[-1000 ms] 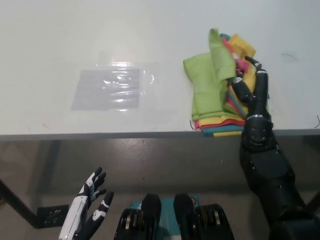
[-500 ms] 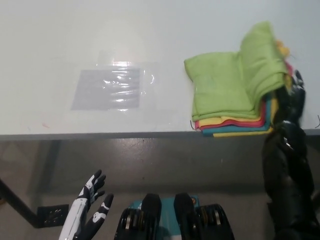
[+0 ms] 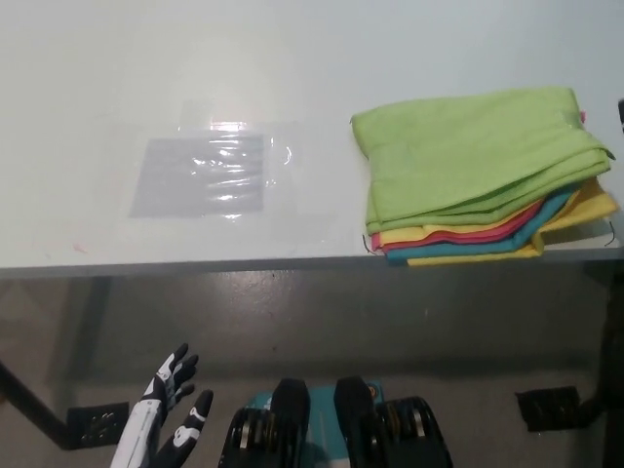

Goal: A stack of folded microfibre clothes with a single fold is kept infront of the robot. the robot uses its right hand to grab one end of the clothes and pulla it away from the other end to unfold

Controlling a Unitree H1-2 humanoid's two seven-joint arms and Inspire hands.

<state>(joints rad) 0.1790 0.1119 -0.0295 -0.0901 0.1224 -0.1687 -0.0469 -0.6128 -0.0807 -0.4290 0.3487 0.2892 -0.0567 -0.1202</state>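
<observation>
A stack of microfibre cloths [image 3: 478, 210] lies on the white table [image 3: 292, 68] at the right, near its front edge. The top green cloth [image 3: 468, 151] is spread flat and wide, reaching the picture's right edge. Yellow, pink and teal layers [image 3: 487, 244] show below it at the front. Only a black sliver of my right hand [image 3: 621, 109] shows at the right edge, beside the green cloth's far right corner; its grip is hidden. My white left hand [image 3: 166, 424] rests open below the table at the lower left.
A clear plastic sheet [image 3: 210, 175] lies flat on the table left of the stack. The table's front edge [image 3: 195, 265] runs across the picture, with dark floor below. A dark strip of my right arm [image 3: 616, 341] shows at the right edge.
The green cloth's raised flap has been pulled to the right and now lies flat. My right hand and arm have moved almost out of the picture at the right.
</observation>
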